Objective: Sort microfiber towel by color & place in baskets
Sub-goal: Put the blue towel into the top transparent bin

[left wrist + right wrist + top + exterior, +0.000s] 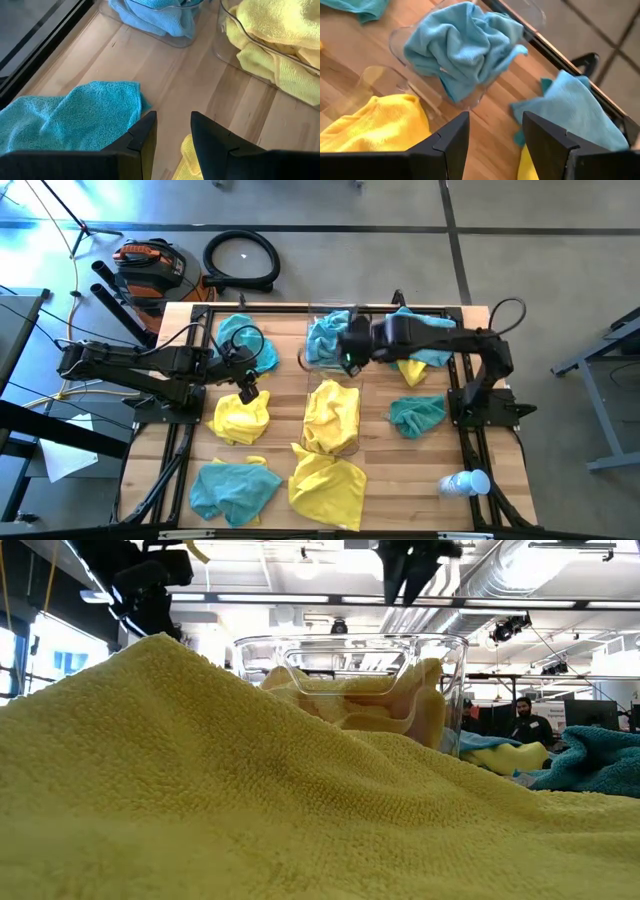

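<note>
Here, each line names one part of the scene.

Right gripper: fingers apart with nothing between them, poised above the far basket; in its own wrist view the wood shows through the gap.
Left gripper: fingers slightly apart, holding nothing, well above the table by a crumpled yellow towel.
Far basket: clear plastic, at the table's far middle, filled with a bunched teal-blue towel.
Near basket: clear plastic, just in front of the far one, holding a yellow towel.
Loose teal-blue towels: one at the far left, one at the near left, one on the right, one at the far right under the right arm.
Loose yellow towels: a large one at the near middle, a small one beside the right arm.
White bottle: lying at the near right corner.
Table: light wooden slats.
</note>
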Controlling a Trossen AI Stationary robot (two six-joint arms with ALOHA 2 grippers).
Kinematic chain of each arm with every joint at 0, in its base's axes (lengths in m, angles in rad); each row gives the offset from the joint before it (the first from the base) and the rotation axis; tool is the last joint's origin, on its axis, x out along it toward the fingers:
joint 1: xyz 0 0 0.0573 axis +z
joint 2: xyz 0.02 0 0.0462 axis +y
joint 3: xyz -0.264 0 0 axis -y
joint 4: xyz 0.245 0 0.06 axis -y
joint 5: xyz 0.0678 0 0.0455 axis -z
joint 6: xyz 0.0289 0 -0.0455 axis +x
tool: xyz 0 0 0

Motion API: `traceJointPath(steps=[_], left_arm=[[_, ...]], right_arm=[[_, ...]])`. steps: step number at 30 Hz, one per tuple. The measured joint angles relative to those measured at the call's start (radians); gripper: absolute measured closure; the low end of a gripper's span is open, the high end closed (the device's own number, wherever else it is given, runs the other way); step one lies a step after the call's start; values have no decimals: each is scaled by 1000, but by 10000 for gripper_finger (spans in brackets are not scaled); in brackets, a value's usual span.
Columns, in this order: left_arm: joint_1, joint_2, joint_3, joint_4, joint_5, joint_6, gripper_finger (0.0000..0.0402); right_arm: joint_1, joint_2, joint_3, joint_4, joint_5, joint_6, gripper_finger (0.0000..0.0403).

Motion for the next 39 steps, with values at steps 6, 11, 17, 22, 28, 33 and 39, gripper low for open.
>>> traceJointPath(steps=[6,11,17,22,28,33,39], left_arm=[[0,0,0,0,0,43,291],[0,0,0,0,13,51,291],[0,0,0,-3,28,60,291],[0,0,0,-3,29,77,291],[0,0,0,0,30,77,291],[0,0,0,2,54,75,291],[0,0,0,6,72,49,291]], right_arm=[[173,-12,-46,-55,101,245,222],[285,-40,-249,-37,64,539,222],[414,-107,-517,187,-78,842,222],[493,-176,-663,240,-167,1097,222],[498,-221,-816,249,-379,1234,222],[479,-220,-946,369,-395,1243,222],[447,-219,-1090,509,-374,1262,222]])
